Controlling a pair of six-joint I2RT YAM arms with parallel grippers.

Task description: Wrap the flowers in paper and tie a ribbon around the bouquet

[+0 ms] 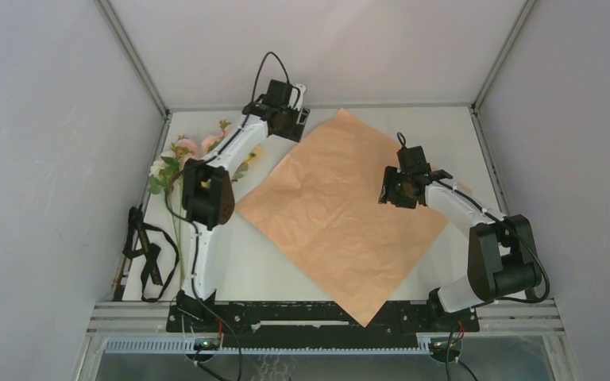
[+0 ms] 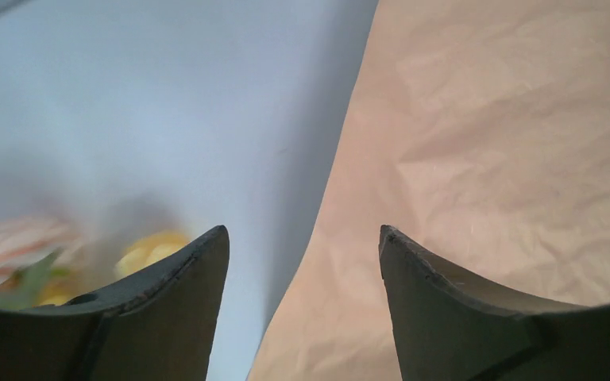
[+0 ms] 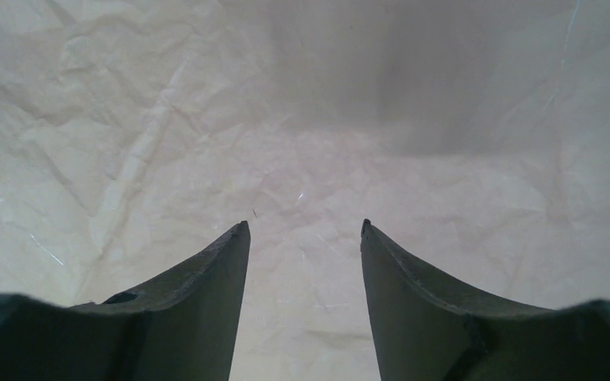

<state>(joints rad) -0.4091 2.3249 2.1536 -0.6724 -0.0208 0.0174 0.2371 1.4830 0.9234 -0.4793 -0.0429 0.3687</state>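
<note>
White worktop (image 1: 445,131) carries the paper (image 1: 341,206), peach side up, with flowers (image 1: 176,155) far left; left hand (image 2: 302,234) and right hand (image 3: 306,226) both gape empty.

White table (image 1: 445,131): peach-orange paper (image 1: 341,210) lies flat on it, creased, turned diamond-wise across the mid, near corner poking past the front edge. Flowers (image 1: 176,157) lie at far-L side, near paper's L corner. Black ribbon (image 1: 148,255) at near-L edge, well apart from paper.
</note>
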